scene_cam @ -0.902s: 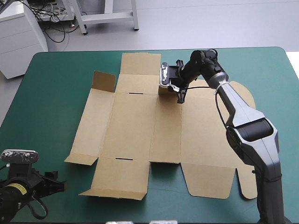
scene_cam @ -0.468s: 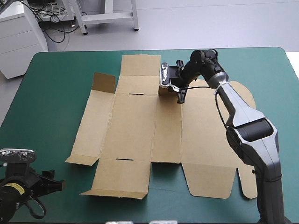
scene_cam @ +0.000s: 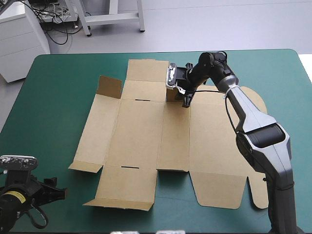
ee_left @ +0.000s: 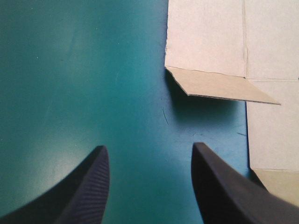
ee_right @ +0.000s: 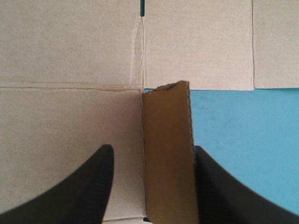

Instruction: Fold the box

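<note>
From above, the box [scene_cam: 141,131] lies flat mid-table, a cut sheet of brown board, with the right gripper [scene_cam: 186,100] at its far edge and the left gripper [scene_cam: 51,192] off its near-left corner. In the left wrist view, ribbed black fingers [ee_left: 88,186] stand wide apart over the teal-green cover [ee_left: 84,70], a tilted side flap [ee_left: 219,86] ahead. In the right wrist view, the jaws stand apart astride an upright tab [ee_right: 168,154] with a ragged top edge.

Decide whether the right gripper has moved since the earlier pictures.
No. The right gripper has stayed in place and only opened its jaws.
</note>
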Action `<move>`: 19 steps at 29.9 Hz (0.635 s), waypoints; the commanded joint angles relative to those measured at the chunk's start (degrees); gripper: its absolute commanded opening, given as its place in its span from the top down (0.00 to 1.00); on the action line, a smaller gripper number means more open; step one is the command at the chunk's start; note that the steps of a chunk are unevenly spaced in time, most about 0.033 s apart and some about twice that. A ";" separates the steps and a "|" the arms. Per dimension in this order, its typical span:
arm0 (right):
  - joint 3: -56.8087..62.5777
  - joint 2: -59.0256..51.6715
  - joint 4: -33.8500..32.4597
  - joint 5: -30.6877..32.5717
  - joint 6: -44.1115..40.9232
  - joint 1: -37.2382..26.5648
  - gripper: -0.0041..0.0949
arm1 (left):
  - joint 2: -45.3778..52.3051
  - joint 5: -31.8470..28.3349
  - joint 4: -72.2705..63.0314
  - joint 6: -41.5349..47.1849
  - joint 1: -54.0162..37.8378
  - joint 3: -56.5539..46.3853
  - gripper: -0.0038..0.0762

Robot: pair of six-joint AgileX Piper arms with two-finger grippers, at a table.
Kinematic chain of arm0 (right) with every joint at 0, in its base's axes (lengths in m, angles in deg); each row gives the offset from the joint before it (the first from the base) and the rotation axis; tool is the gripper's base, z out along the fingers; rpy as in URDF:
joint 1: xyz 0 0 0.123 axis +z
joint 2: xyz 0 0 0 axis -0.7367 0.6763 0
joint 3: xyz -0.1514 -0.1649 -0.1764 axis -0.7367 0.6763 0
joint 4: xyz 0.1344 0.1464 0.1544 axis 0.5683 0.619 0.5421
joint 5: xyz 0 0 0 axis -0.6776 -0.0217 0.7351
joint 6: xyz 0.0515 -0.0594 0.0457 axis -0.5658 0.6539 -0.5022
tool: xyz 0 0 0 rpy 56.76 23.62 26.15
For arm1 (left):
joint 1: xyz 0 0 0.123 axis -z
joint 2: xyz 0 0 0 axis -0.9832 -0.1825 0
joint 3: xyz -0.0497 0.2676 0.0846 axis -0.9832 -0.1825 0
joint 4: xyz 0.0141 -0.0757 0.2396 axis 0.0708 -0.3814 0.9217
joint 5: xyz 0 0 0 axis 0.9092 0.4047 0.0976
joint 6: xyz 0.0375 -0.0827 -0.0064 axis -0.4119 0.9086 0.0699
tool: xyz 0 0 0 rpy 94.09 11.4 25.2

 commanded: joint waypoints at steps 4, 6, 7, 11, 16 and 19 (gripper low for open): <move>-1.97 -5.16 -0.31 -1.99 -6.96 -0.25 0.29 | -0.71 -2.51 0.27 0.21 0.01 1.96 0.48; -1.97 -6.20 -1.55 -1.99 -9.22 -0.25 0.29 | -0.71 -2.51 0.03 0.21 0.01 1.96 0.48; -1.97 -6.55 -1.88 -1.88 -9.97 -0.34 0.29 | -0.71 -2.51 -0.23 0.21 0.01 1.96 0.48; -1.97 -9.11 -6.10 -1.88 -16.94 -0.34 0.29 | -1.08 -1.84 -1.10 0.21 0.01 2.05 0.48; -1.97 -13.61 -13.59 0.73 -27.48 -0.34 0.29 | -2.54 -1.11 -2.32 0.21 0.01 3.22 0.48; -1.97 -16.67 -17.33 4.79 -32.96 -0.62 0.29 | -5.32 -0.13 -3.55 0.21 0.01 5.02 0.48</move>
